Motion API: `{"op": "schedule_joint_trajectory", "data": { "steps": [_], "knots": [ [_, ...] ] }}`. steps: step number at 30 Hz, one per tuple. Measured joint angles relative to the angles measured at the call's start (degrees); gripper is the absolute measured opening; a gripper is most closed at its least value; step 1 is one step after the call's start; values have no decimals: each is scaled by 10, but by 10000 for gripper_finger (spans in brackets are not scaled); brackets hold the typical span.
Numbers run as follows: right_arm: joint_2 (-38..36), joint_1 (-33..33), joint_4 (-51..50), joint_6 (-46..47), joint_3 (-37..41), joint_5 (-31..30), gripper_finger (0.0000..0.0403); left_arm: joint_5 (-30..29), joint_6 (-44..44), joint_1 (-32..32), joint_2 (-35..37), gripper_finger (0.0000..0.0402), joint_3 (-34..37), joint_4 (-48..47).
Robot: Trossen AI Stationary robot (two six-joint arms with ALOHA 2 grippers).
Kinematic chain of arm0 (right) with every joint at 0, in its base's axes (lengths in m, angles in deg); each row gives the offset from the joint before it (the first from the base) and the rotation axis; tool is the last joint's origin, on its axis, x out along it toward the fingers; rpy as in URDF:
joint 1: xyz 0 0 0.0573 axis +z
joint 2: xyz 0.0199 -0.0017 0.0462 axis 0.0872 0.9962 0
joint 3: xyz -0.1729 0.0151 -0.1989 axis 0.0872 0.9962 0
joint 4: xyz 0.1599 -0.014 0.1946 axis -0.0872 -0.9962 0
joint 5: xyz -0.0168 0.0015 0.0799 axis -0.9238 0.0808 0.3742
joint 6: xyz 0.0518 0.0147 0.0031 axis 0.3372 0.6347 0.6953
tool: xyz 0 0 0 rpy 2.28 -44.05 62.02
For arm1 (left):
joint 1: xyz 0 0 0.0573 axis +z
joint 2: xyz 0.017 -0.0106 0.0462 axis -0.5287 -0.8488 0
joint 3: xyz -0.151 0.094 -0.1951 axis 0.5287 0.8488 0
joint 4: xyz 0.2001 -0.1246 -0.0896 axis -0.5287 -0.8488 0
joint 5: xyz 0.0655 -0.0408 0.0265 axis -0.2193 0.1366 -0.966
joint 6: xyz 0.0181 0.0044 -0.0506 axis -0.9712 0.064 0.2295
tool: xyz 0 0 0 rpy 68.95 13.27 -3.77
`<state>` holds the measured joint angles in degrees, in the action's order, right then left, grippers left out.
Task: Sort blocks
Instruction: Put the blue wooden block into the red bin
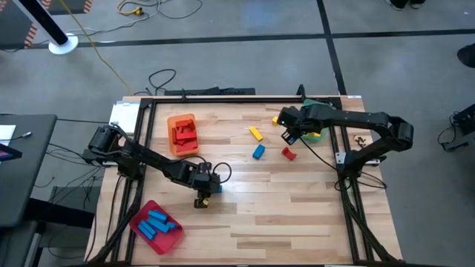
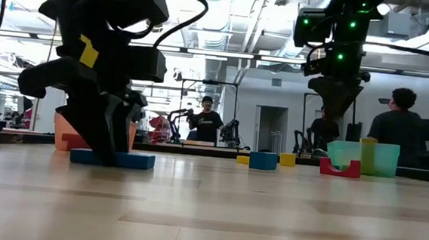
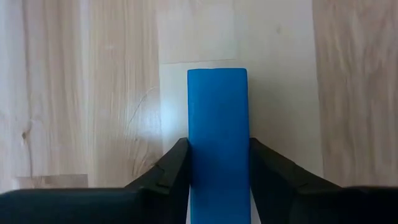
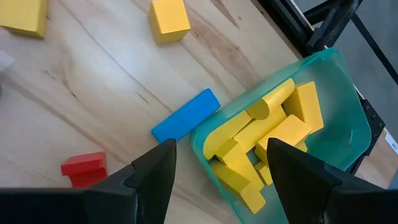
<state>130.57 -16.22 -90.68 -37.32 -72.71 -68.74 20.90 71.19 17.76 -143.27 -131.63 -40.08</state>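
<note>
Overhead, the left gripper point(image 1: 202, 194) sits low and left of centre on the wooden table point(image 1: 297, 215), its fingers point(image 3: 171, 168) closed against both long sides of a blue bar block point(image 3: 217, 137) that lies flat on the boards; in the level view the same block point(image 2: 112, 158) rests on the tabletop at lower left beneath the dark gripper body. The right gripper point(image 1: 291, 133) hangs at upper right of the overhead frame, above the table, with its fingers point(image 4: 155, 171) spread wide and nothing between them. Its wrist camera looks down on a green tray point(image 4: 336, 68) filled with yellow blocks point(image 4: 280, 134), a second blue block point(image 4: 186, 116) lying just beside the tray's rim, a red block point(image 4: 84, 168) near it, and two loose yellow blocks point(image 4: 169, 17) farther off. In the overhead frame, loose blocks near centre include a yellow bar point(image 1: 255, 133), a blue one point(image 1: 258, 151) and a red one point(image 1: 289, 153). An orange tray point(image 1: 172, 145) at upper left holds red blocks point(image 1: 183, 133); a red tray point(image 1: 141, 213) at lower left holds blue blocks point(image 1: 157, 222). People stand in the room behind the table in the level view, though they are too small to tell more.
</note>
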Motion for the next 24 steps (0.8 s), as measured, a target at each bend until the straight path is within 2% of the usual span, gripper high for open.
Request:
{"op": "schedule_joint_trajectory", "data": {
  "steps": [6, 12, 17, 24],
  "knots": [
    [0, 26, 7, 13, 0, 0, 265, 1, -29, -1, 37, 120, -25, -35],
    [0, 75, 38, 21, 0, 2, 265, -6, -40, -10, 117, 120, -44, -82],
    [0, 120, 87, 30, 0, 5, 265, -6, -36, -31, 199, 120, -50, -117],
    [0, 193, 207, 27, 0, 49, 265, -5, 13, -78, 298, 120, -52, -215]
  ]
}}
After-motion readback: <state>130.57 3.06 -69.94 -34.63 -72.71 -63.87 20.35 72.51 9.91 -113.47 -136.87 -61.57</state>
